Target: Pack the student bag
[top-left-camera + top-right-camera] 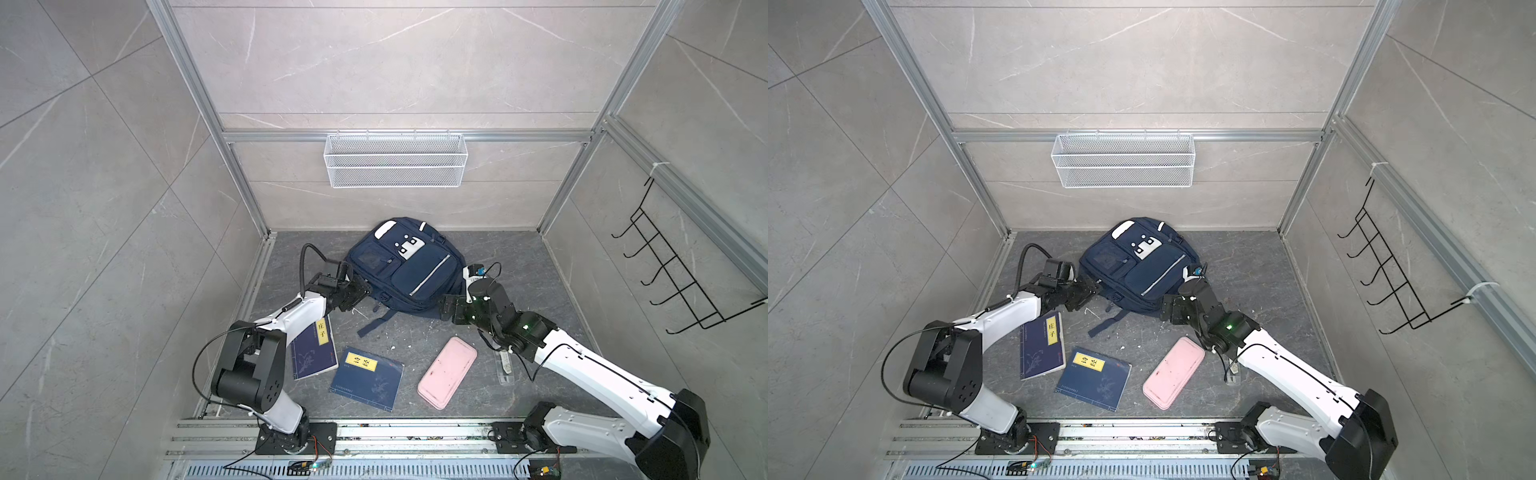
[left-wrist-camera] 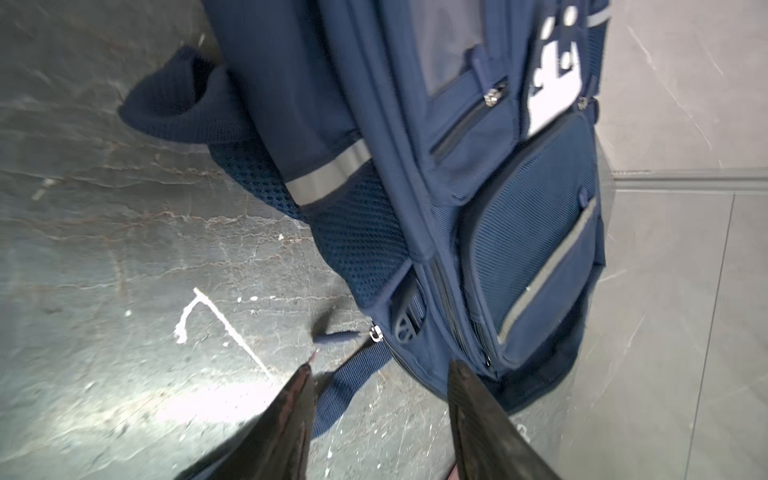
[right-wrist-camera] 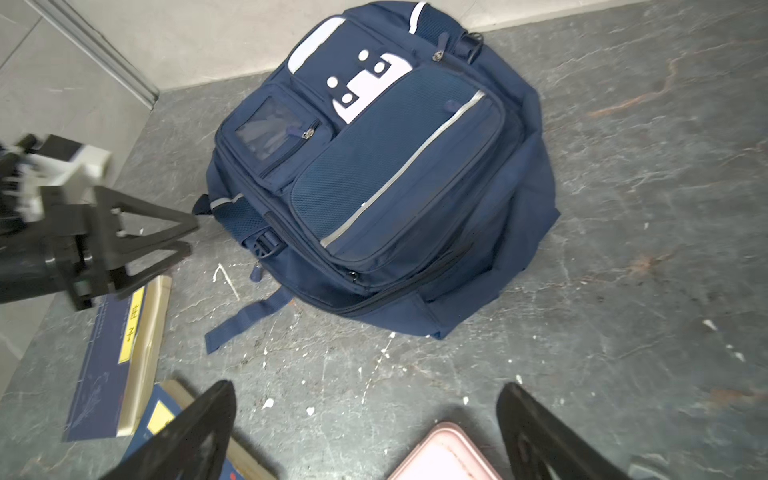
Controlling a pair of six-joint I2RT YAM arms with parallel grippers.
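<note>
A large navy-blue fabric backpack with white patches, the student bag (image 1: 409,266) (image 1: 1142,268), lies in the middle of both top views at the back of the dark grey marbled table (image 1: 519,266). Its top end is close to the rear wall, and its front pockets, clear window pocket and thin silver stripe face up. One dark strap (image 1: 372,323) trails from its lower edge toward the bottom of the frame. The left pincer (image 1: 360,291) (image 1: 1091,291) sits just beside the bag's lower left side. In the left wrist view its jaws (image 2: 380,365) stand apart and released around bare table and the strap end beyond, gripping nothing, though I cannot tell whether a finger brushes the fabric. The right pincer (image 1: 446,308) (image 1: 1168,309) is near the bag's lower right edge. In the right wrist view it (image 3: 365,386) gapes wide and empty, with bare table between it and the bag (image 3: 395,178), and the left pincer (image 3: 192,237) shows at the left of that frame, its fingers parted. Below the bag in the top views lie a flat navy book with a yellow label (image 1: 313,351) partly under the left arm, a second navy book with a yellow label (image 1: 368,379) beside it, and a pink oblong case (image 1: 446,372) to the right. A white wire mesh basket (image 1: 395,183) hangs on the rear wall above.
</note>
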